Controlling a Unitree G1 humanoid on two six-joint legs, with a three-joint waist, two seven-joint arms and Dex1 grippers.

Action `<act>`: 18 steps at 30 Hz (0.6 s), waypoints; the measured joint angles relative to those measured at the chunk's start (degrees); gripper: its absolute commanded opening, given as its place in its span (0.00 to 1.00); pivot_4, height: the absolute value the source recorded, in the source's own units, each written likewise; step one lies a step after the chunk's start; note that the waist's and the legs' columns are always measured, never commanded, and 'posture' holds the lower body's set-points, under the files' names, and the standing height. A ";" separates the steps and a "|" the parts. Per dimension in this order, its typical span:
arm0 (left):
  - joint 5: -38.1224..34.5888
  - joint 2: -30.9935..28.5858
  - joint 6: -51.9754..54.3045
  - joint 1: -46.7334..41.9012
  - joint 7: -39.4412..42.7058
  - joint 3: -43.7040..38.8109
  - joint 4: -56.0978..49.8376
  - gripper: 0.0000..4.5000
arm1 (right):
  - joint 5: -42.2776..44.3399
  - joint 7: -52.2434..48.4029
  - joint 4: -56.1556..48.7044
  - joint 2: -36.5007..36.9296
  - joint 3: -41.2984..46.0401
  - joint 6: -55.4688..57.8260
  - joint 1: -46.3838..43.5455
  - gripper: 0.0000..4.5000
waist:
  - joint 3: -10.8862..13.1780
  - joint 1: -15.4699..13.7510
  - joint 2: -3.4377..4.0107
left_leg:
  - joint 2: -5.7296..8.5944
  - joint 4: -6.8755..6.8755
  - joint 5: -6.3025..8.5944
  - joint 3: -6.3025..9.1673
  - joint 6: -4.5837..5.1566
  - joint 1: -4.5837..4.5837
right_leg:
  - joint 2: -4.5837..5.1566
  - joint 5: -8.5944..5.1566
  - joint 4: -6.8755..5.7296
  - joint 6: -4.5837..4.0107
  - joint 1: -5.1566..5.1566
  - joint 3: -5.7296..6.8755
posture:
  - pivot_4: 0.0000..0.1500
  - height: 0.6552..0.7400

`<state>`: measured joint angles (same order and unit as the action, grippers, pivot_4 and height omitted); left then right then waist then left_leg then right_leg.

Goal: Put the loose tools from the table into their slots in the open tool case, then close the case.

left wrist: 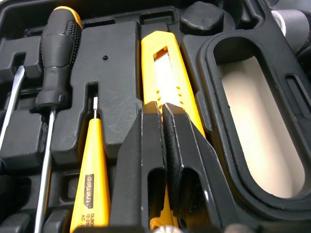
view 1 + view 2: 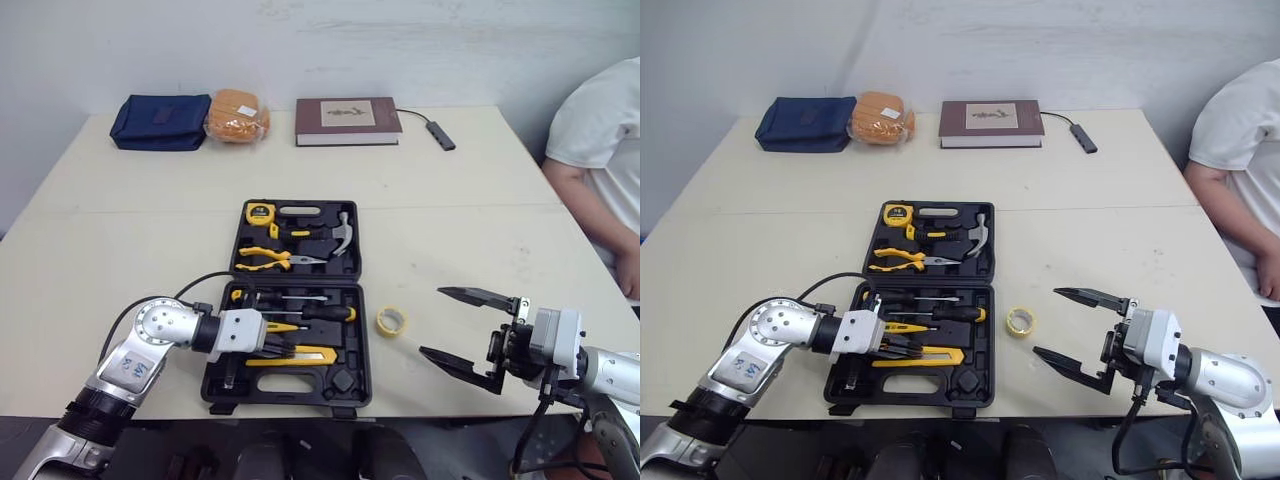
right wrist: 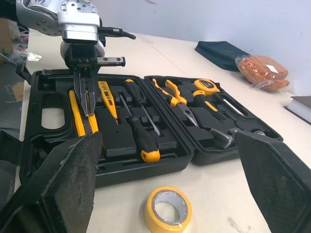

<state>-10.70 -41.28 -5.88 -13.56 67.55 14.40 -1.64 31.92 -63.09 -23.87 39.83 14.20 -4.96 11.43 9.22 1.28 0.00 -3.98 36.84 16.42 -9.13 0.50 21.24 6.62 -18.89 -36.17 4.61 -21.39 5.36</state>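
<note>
While the beige table [image 2: 470, 190] meets a white wall [image 2: 400, 40], left tool [image 1: 160, 109] is clenched, right tool [image 2: 432, 321] gapes.

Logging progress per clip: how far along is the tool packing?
Mostly done: pliers, hammer, tape measure and screwdrivers sit in the open case. In hand: the left gripper, shut, is over the knife in its slot. Left: the tape roll lies loose on the table near the open right gripper, and the case is not closed.
</note>
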 measured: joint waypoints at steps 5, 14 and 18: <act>-2.85 1.35 -0.92 1.03 -0.08 -2.39 0.81 0.13 | -0.05 -0.18 2.56 0.05 1.35 -0.62 0.49 1.00 | 0.06 -0.12 -0.03 | 0.00 0.01 0.01 -0.01 0.07 0.13 | 0.00 0.01 0.04 0.01 -0.10 -0.01 | 1.00 1.00; -13.22 -2.67 11.42 9.39 -8.33 -22.96 -3.15 0.99 | -3.30 -3.87 20.50 1.59 15.92 -12.61 6.17 1.00 | 0.80 0.29 -0.64 | -0.05 -0.12 -0.01 -0.06 0.35 0.29 | -0.04 0.02 0.31 0.05 -0.19 0.02 | 1.00 1.00; -14.27 -2.30 12.23 15.90 -12.20 -32.47 -1.94 0.99 | -4.68 -3.36 31.97 1.26 21.03 -19.07 7.84 1.00 | 0.91 0.36 -0.71 | -0.05 -0.30 0.02 -0.12 0.27 0.25 | -0.03 0.01 0.42 0.04 -0.22 -0.02 | 1.00 1.00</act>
<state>-24.97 -43.58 6.34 2.34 55.35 -18.07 -3.58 27.24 -66.45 8.10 41.09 35.22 -24.03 19.27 10.13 1.64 -0.72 -4.03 36.54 16.44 -9.25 0.77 21.49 6.59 -18.88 -35.75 4.65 -21.61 5.34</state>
